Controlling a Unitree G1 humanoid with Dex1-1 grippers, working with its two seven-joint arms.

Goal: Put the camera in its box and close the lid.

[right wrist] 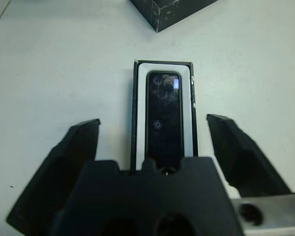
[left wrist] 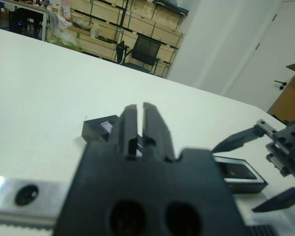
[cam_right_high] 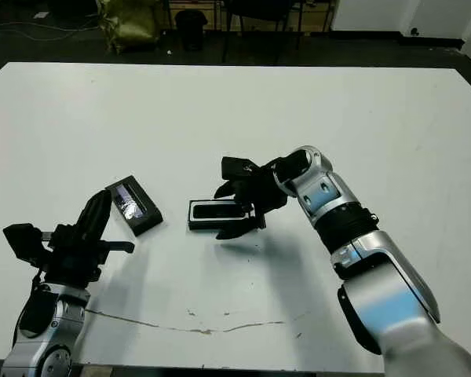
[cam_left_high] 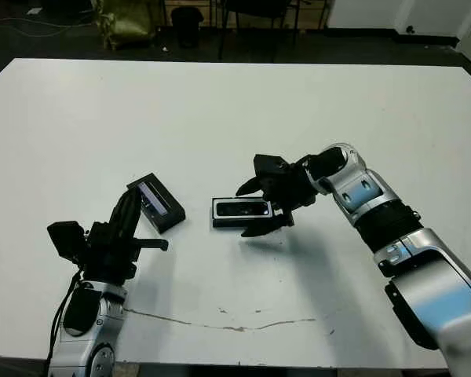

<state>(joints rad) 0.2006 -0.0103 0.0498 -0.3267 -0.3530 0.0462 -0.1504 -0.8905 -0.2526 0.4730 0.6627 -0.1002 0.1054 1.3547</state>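
The camera (cam_left_high: 242,210) lies flat inside the box (cam_left_high: 217,212), a shallow black tray with a white lining (right wrist: 140,113), at the table's middle. Its glossy face (right wrist: 163,118) points up. My right gripper (cam_left_high: 243,212) is open, one finger on each long side of the box, touching nothing. The lid (cam_left_high: 157,202), black with a pale strip, lies on the table to the left of the box, apart from it. My left gripper (cam_left_high: 130,200) is shut and empty, its tips just short of the lid (left wrist: 96,129).
A thin crack line (cam_left_high: 220,323) runs across the white table near its front edge. Chairs and a yellow bag (cam_left_high: 129,20) stand on the dark floor beyond the far edge.
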